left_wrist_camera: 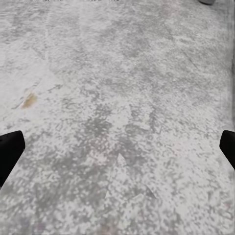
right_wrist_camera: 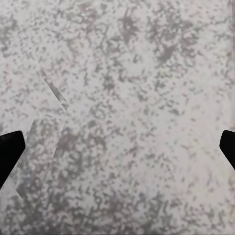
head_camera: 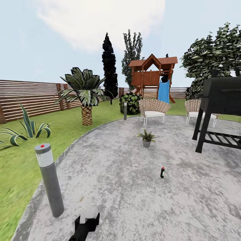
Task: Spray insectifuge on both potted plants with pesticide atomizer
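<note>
At the bottom edge of the head view the left gripper [head_camera: 85, 225] hangs low over the grey paved patio [head_camera: 134, 207]. Its own wrist view shows the two black fingers [left_wrist_camera: 10, 149] far apart with only bare paving between them, so it is released and holds nothing. The right gripper [right_wrist_camera: 117, 147] is also spread wide over the same paving, empty.

Further out, ahead and to the right, the pesticide atomizer [head_camera: 162, 172] stands upright on the patio, well apart from both grippers. One potted plant [head_camera: 146, 138] stands beyond it, nearer the wicker chair [head_camera: 153, 110].

I judge the bottle is light, stiff and smooth, so it may slip or tip over when touched. The best hold seems to be around the dark body below the spray head, fingers on both sides, with the nozzle left free. The robot must first come nearer.
</note>
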